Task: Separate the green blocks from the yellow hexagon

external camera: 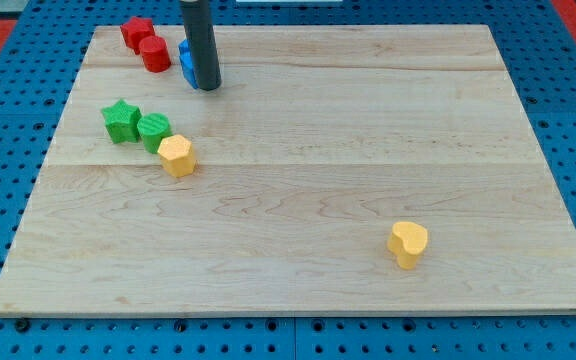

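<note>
Nearest the view's bottom sits a yellow heart-shaped block [408,243], alone on the right half of the wooden board [318,270] and well apart from everything else, so it plays no part in the job.

Moving from the view's left: a green star [121,121] touches a second green block [154,130], rounded in outline, and that one in turn touches the yellow hexagon [177,156], just below and to its right. The three form a short diagonal chain, which is why the task is not yet done: the greens need to be parted from the hexagon.

Above them, near the board's top edge, two red blocks [146,44] lie touching, a star and a cylinder. Just right of these, a blue block [186,62] is partly hidden behind the rod.

My tip [206,87] rests beside the blue block, above and to the right of the green pair, touching neither green nor yellow. There is no hand to open or close; the rod grips nothing. From there, coming down between the rounded green block and the hexagon looks like the sensible line.
</note>
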You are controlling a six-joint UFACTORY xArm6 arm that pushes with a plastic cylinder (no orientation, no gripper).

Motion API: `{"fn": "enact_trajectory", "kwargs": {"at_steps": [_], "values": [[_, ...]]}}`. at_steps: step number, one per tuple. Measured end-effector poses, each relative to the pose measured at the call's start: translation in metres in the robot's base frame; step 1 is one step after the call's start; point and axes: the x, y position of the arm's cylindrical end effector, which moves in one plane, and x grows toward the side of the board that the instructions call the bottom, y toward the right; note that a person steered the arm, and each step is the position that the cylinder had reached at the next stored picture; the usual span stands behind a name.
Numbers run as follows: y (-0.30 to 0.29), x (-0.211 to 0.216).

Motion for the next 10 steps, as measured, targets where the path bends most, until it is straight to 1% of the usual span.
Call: {"fn": "enact_trajectory", "kwargs": {"at_steps": [1, 2, 3, 5, 6, 8, 9, 10], "values": [[-0.036, 0.007], [-0.085, 0.007], [-0.115, 0.019], [-0.094, 0.062], [-0.04, 0.08], [-0.16, 0.086], [-0.081, 0.11], [0.05, 0.11]]}}
